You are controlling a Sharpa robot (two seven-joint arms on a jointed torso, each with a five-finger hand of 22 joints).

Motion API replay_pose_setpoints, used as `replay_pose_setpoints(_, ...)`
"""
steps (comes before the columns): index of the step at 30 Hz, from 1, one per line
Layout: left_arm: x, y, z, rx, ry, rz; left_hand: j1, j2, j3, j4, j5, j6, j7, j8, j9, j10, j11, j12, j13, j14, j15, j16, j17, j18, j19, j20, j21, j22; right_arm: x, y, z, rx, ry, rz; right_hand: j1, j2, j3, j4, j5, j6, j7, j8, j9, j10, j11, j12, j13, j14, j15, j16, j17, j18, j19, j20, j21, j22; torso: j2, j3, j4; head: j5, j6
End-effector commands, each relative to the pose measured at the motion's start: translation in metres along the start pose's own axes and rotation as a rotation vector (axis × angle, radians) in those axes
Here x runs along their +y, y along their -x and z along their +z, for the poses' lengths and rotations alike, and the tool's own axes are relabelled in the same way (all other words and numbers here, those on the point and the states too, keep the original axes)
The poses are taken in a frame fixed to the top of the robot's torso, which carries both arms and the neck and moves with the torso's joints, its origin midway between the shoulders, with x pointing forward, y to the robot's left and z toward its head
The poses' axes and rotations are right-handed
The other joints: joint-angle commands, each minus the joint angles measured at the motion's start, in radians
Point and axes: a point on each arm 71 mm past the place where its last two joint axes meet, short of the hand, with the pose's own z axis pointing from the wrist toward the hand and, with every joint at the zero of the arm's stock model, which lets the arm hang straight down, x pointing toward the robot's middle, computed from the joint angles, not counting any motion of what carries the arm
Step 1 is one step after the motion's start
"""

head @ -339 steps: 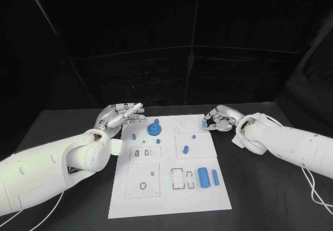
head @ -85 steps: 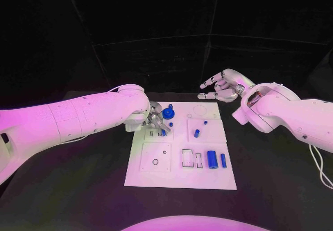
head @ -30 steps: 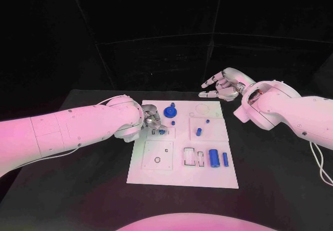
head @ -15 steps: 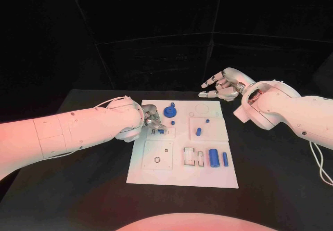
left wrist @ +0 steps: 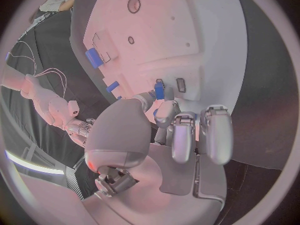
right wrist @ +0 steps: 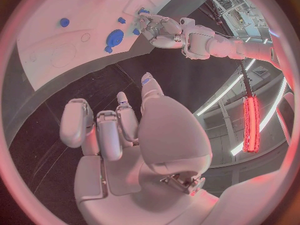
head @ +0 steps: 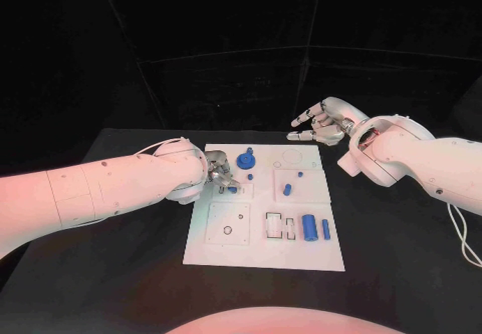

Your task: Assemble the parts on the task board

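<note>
Over the left part of the white rectangular task board [head: 263, 252], the silver left hand [head: 223, 174] pinches a small blue peg-shaped part [left wrist: 159, 90] between its fingertips, at the small rectangular slots in the board. Beyond the board's far edge, above the black desk [head: 402, 271], the silver right hand [head: 318, 123] hangs loosely curled with nothing in it, touching nothing. No writing can be read on the board.

Left hand [left wrist: 164, 130] pinches a small blue part [left wrist: 159, 90] right at a slot on the white task board [left wrist: 187, 30].
</note>
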Motion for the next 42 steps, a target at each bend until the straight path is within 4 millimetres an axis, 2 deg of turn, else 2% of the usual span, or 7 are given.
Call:
replay_pose_setpoints(1, 0.0023, -0.0034, 0.0004, 0.033, 0.01, 0.033, 0.006, -0.003, 0.135, -0.128, 0.002, 0.0, -0.006, 0.004, 0.001, 0.004, -0.001, -0.002, 0.0, 0.106, -0.002, 0.003, 0.263, -0.012, 0.038, -0.001, -0.005, 0.078, 0.0015, 0.0, 0.0005, 0.008, 0.005, -0.004, -0.006, 0.008, -0.004, 0.0, -0.003, 0.003, 0.0, 0.004, -0.001, -0.005, -0.005, -0.003, 0.02, 0.068, -0.006, -0.005, 0.086, 0.017, -0.006, -0.002, -0.005, -0.001, 0.001, 0.0005, -0.0004, 0.002, -0.001)
replay_pose_setpoints(24, 0.0017, -0.0055, 0.001, 0.066, 0.013, 0.053, 0.0, -0.006, 0.141, -0.129, 0.002, 0.002, -0.006, 0.008, 0.005, 0.005, -0.001, -0.002, 0.0, 0.106, -0.002, 0.003, 0.263, -0.012, 0.038, -0.001, -0.005, 0.077, 0.0018, -0.0008, 0.0014, 0.01, 0.005, -0.004, -0.005, 0.008, -0.005, 0.001, -0.004, 0.003, 0.0, 0.005, -0.001, -0.005, -0.005, -0.004, 0.02, 0.067, -0.006, -0.005, 0.085, 0.018, -0.006, -0.002, -0.005, -0.002, 0.0, 0.0003, -0.0009, 0.001, -0.005)
replay_pose_setpoints(28, 0.0008, -0.0051, 0.0024, 0.067, 0.014, 0.055, -0.026, -0.013, 0.138, -0.121, -0.002, 0.012, -0.009, 0.02, 0.016, 0.009, -0.003, 0.003, 0.003, 0.106, -0.003, 0.003, 0.263, -0.012, 0.039, -0.002, -0.004, 0.079, 0.0021, -0.0011, 0.0017, 0.011, 0.006, -0.003, -0.005, 0.009, -0.006, 0.001, -0.004, 0.003, 0.0, 0.005, -0.001, -0.007, -0.005, -0.006, 0.017, 0.067, -0.006, -0.006, 0.084, 0.018, -0.008, -0.002, -0.007, -0.005, 0.0, 0.0005, -0.0007, 0.001, -0.006)
replay_pose_setpoints(33, 0.0001, -0.0045, 0.0044, 0.07, 0.017, 0.059, -0.066, -0.018, 0.101, -0.101, -0.009, 0.023, -0.015, 0.032, 0.03, 0.014, -0.007, 0.007, 0.006, 0.106, -0.006, 0.003, 0.263, -0.013, 0.04, -0.004, -0.004, 0.082, 0.0023, -0.0013, 0.0019, 0.011, 0.006, -0.003, -0.005, 0.009, -0.006, 0.001, -0.004, 0.003, 0.0, 0.005, -0.001, -0.007, -0.005, -0.006, 0.017, 0.067, -0.006, -0.006, 0.084, 0.018, -0.008, -0.002, -0.007, -0.005, 0.0, 0.0003, -0.0008, 0.0, -0.007)
replay_pose_setpoints(36, -0.0001, -0.004, 0.0059, 0.074, 0.02, 0.062, -0.107, -0.025, 0.044, -0.075, -0.013, 0.031, -0.018, 0.038, 0.039, 0.017, -0.01, 0.013, 0.011, 0.106, -0.008, 0.003, 0.263, -0.013, 0.041, -0.007, -0.003, 0.085, 0.0023, -0.0013, 0.0019, 0.011, 0.006, -0.003, -0.005, 0.009, -0.006, 0.001, -0.004, 0.003, 0.0, 0.005, -0.001, -0.007, -0.005, -0.006, 0.017, 0.067, -0.006, -0.007, 0.083, 0.018, -0.009, -0.002, -0.008, -0.006, 0.001, 0.0003, -0.0013, -0.001, -0.007)
replay_pose_setpoints(42, -0.0001, -0.0029, 0.0082, 0.076, 0.026, 0.065, -0.139, -0.024, -0.024, -0.047, -0.013, 0.04, -0.021, 0.042, 0.048, 0.022, -0.012, 0.021, 0.02, 0.106, -0.011, 0.003, 0.263, -0.014, 0.043, -0.009, 0.0, 0.09, 0.0025, -0.0016, 0.0022, 0.012, 0.006, -0.003, -0.005, 0.009, -0.006, 0.001, -0.004, 0.003, 0.0, 0.005, -0.001, -0.007, -0.005, -0.006, 0.017, 0.067, -0.006, -0.007, 0.083, 0.018, -0.009, -0.002, -0.008, -0.006, 0.0, 0.0004, -0.0013, -0.002, -0.007)
